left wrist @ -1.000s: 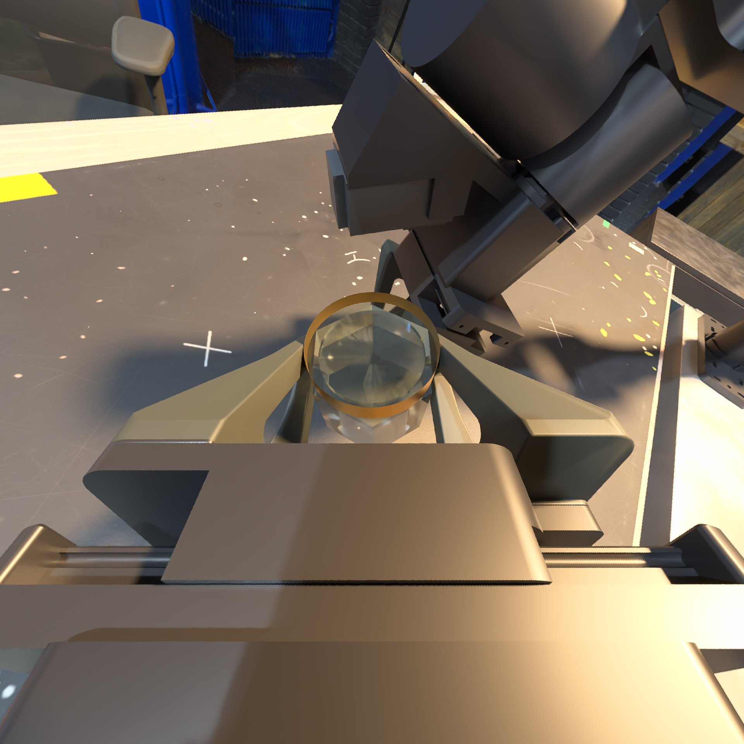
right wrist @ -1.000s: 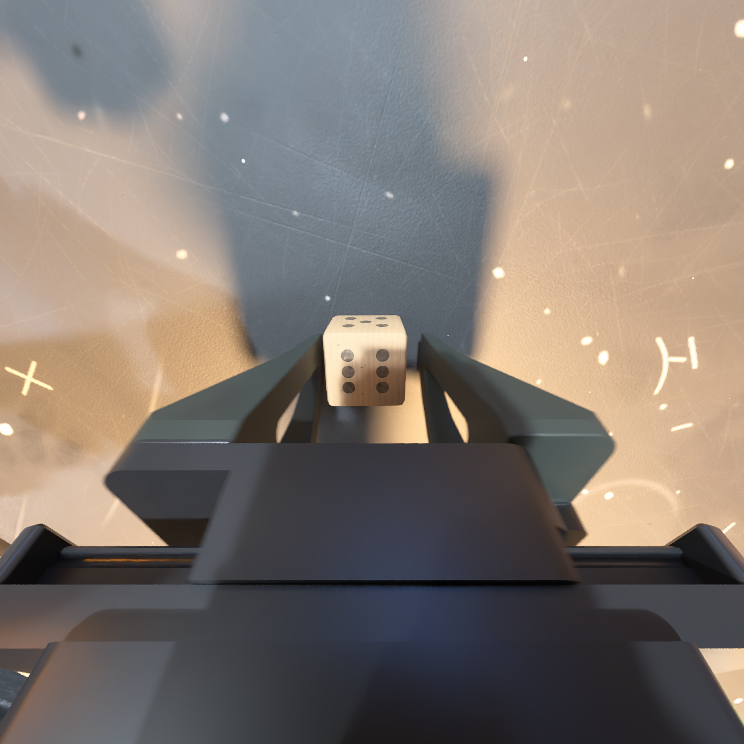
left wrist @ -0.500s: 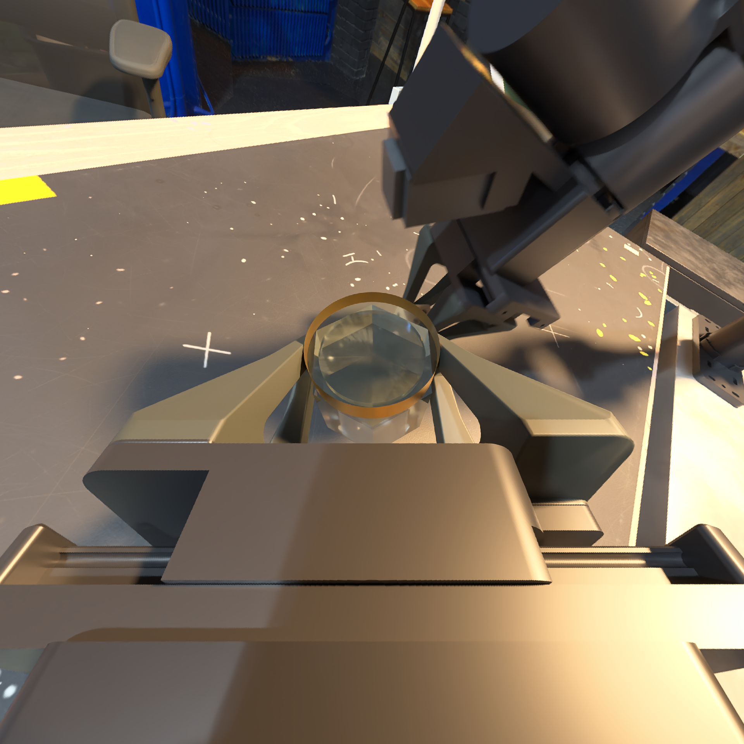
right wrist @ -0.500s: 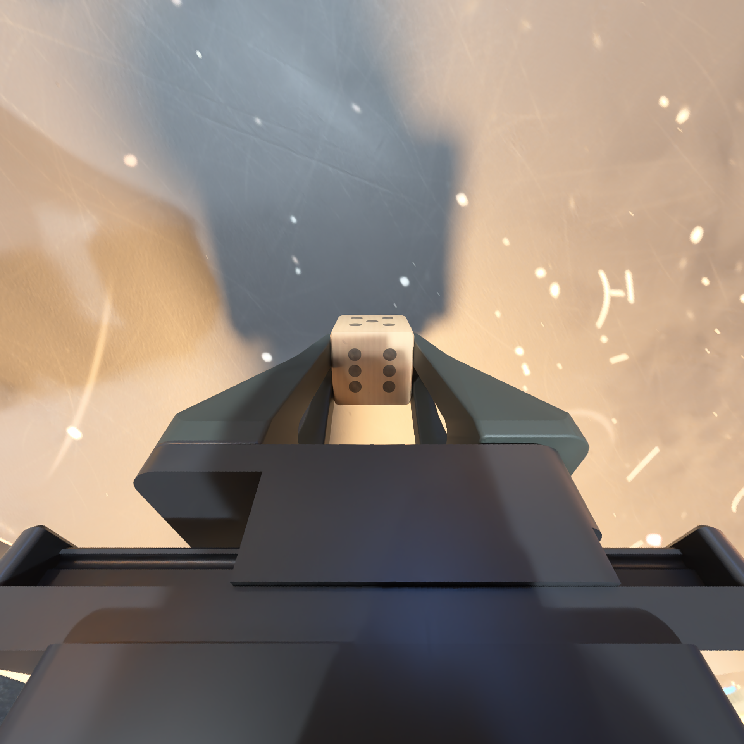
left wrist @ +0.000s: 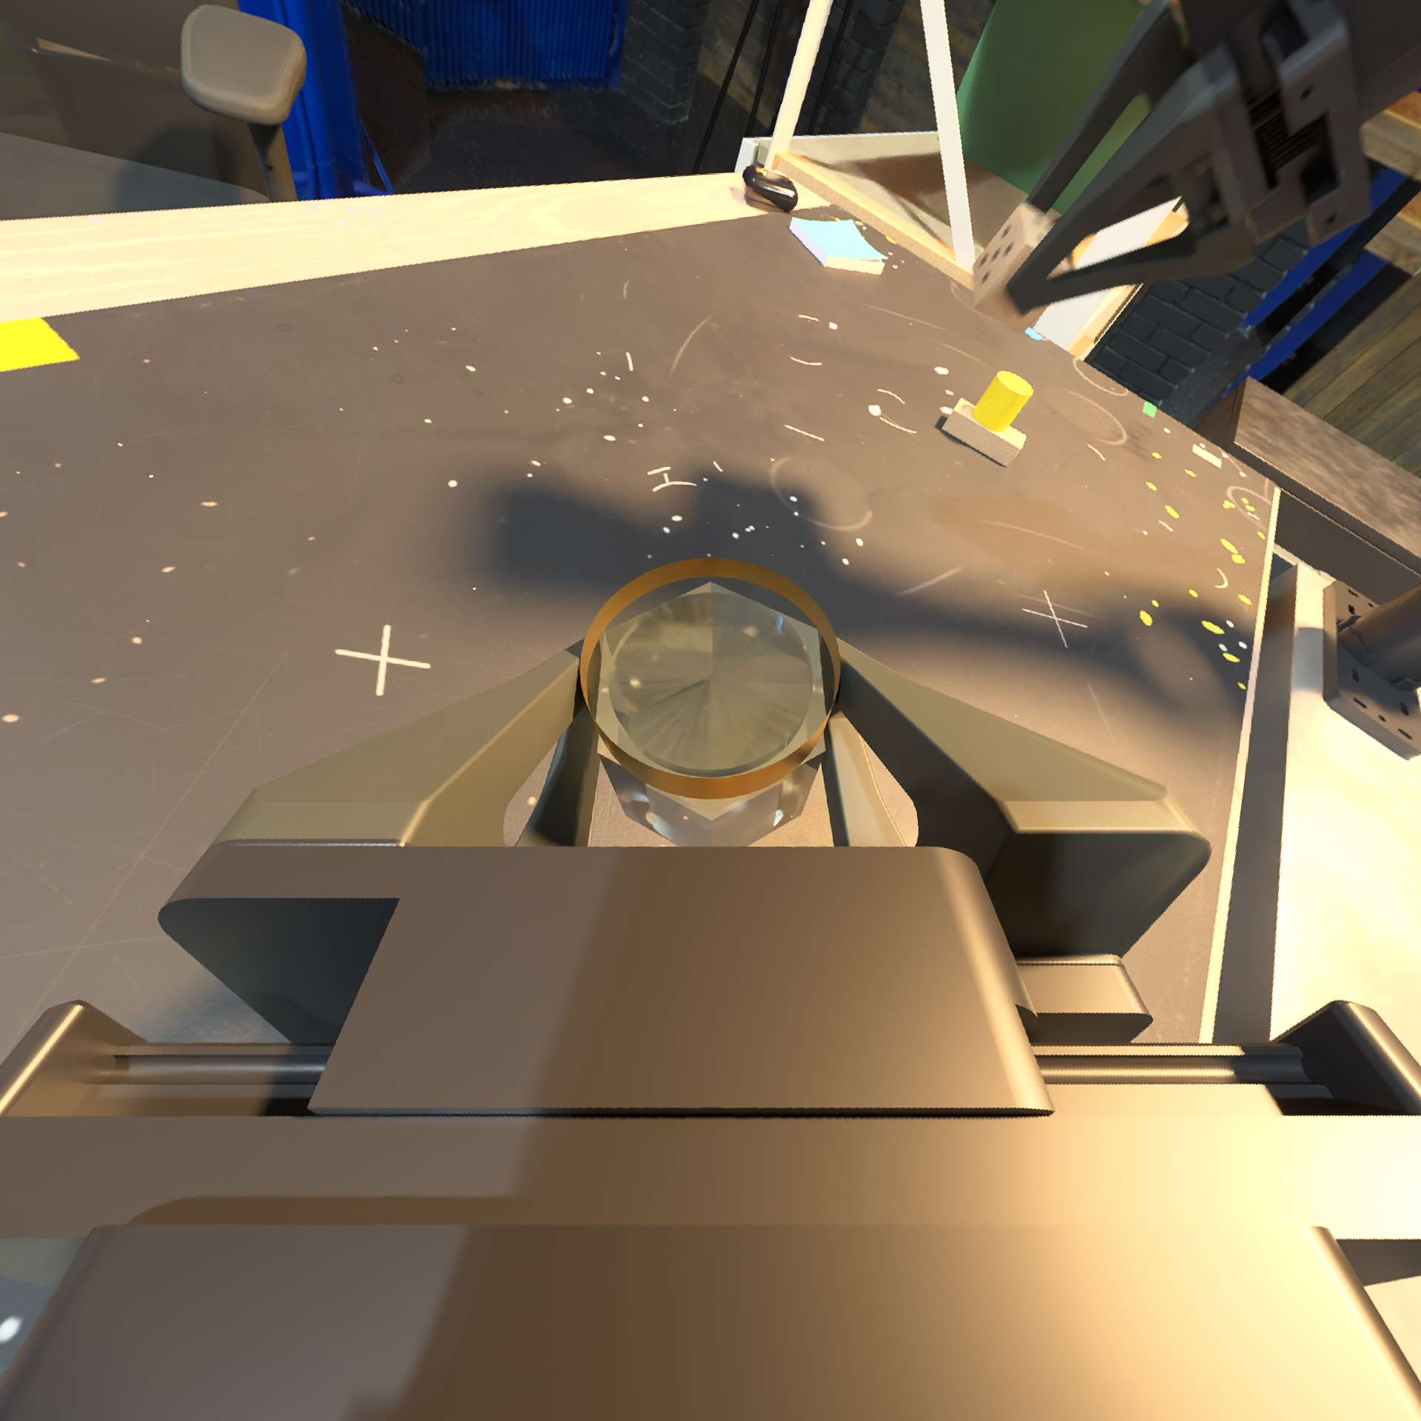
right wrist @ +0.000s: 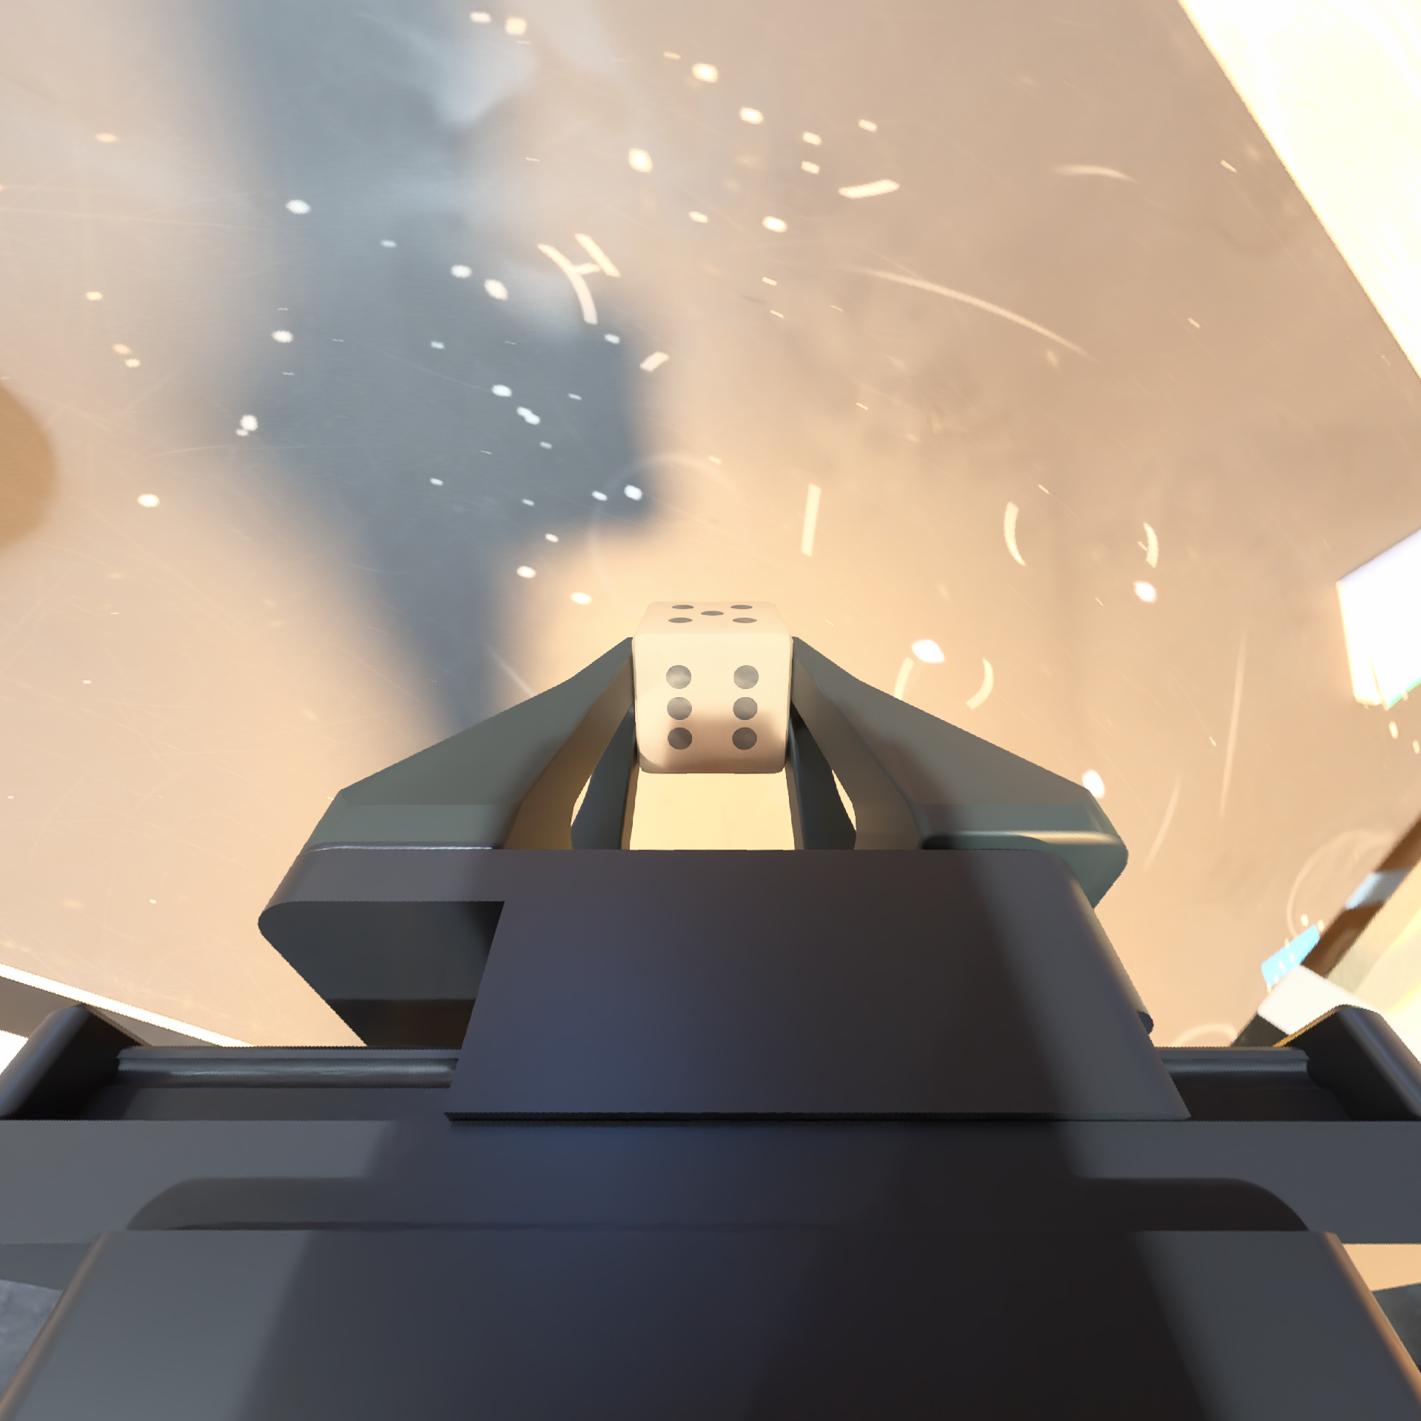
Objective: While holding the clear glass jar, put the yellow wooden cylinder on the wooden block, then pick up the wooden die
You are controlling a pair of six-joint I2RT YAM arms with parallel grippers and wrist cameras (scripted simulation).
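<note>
My left gripper [left wrist: 709, 684] is shut on the clear glass jar [left wrist: 707, 677], which has a gold rim and is held upright above the dark table. The yellow wooden cylinder [left wrist: 1001, 400] stands on the wooden block [left wrist: 984, 438] at the table's far right. My right gripper [right wrist: 712, 692] is shut on the wooden die [right wrist: 712, 688], its six-dot face toward the camera, high above the table. In the left wrist view the right gripper [left wrist: 1023, 269] shows at the upper right with the die [left wrist: 1000, 254] between its fingers.
The dark table [left wrist: 384, 500] has a pale wooden border along its far and right edges. A light blue pad [left wrist: 838, 240] lies at the far edge beside a white frame [left wrist: 946, 115]. A chair [left wrist: 242, 61] stands beyond the table.
My right gripper has risen with the die, up and away to the right in the left wrist view, uncovering the cylinder on the block. The left gripper and jar have stayed put.
</note>
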